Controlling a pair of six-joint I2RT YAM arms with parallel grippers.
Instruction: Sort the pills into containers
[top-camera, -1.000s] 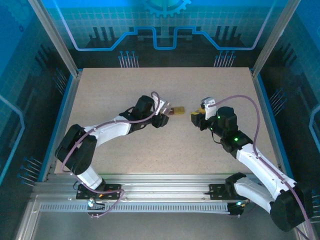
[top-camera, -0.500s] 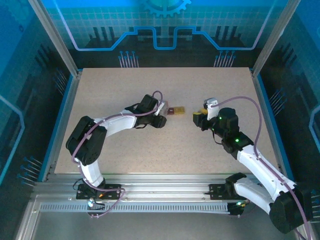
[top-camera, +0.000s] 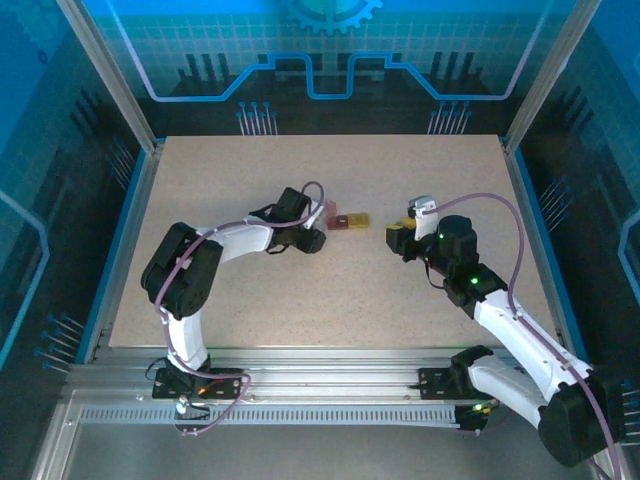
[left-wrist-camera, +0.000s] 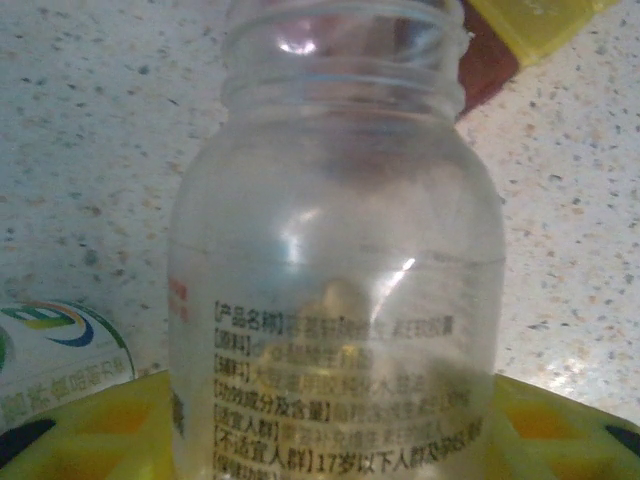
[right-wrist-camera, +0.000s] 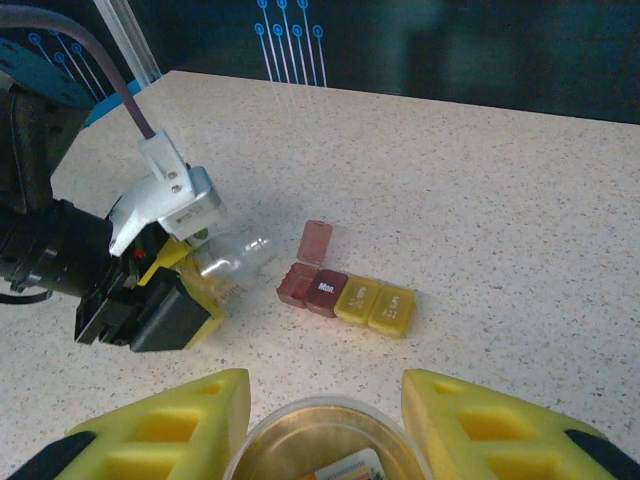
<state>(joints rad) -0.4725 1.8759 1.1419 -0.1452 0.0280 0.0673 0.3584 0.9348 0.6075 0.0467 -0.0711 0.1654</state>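
Left gripper (left-wrist-camera: 325, 430) clamps the clear bottle (left-wrist-camera: 335, 250), tipped low, mouth right beside the open dark red box (right-wrist-camera: 310, 285) mid-table. Yellow boxes (right-wrist-camera: 377, 305) adjoin it. Right gripper (right-wrist-camera: 325, 420) pinches a round tub (right-wrist-camera: 325, 445).

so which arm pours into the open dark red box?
Left: the left gripper holds the uncapped bottle, mouth beside the dark red box; the right gripper sits farther back, holding a round tub.
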